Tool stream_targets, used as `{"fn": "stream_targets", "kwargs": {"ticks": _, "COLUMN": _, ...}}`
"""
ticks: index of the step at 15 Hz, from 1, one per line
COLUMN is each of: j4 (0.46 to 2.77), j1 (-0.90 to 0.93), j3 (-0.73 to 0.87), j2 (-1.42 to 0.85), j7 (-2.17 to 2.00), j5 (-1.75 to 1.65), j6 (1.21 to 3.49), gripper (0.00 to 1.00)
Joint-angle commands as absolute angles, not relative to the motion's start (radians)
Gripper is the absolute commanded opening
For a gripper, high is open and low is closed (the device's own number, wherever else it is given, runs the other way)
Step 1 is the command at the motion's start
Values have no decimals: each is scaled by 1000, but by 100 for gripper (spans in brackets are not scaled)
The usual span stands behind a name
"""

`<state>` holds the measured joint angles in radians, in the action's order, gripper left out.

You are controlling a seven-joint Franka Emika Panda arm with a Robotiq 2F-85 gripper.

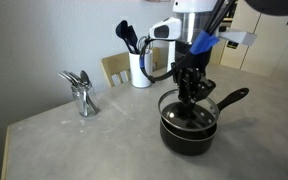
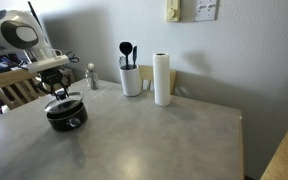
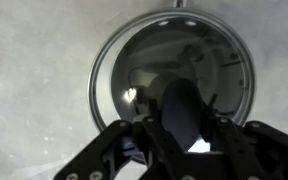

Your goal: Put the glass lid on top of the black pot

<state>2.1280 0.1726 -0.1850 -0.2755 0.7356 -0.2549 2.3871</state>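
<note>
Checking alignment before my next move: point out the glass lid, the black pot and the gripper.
glass lid point(image 3: 169, 55), wrist view, on the clear pane.
black pot point(image 1: 187, 140), in an exterior view, on the front wall.
gripper point(image 1: 191, 97), in an exterior view, midway between its fingertips.

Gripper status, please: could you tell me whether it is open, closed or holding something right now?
Gripper: closed on the knob of the glass lid, which is held just above the black pot.

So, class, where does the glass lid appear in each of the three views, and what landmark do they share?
Exterior view: glass lid right of centre, over the black pot.
Exterior view: glass lid at middle left, over the pot.
Wrist view: glass lid fills the middle.
Shared landmark: the fingers, directly above the lid's centre in every view.
</note>
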Motion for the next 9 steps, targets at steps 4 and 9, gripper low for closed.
{"fn": "stream_targets", "kwargs": {"ticks": 4, "j4": 2119, "j1": 186, "j3": -211, "j2": -300, "j7": 581, "j5": -234, "j6": 2408, "gripper": 15}}
{"fn": "stream_targets", "kwargs": {"ticks": 9, "j4": 2143, "j1": 222, "j3": -238, "j2": -285, "j7": 435, "j5": -241, "j6": 2409, "gripper": 15}}
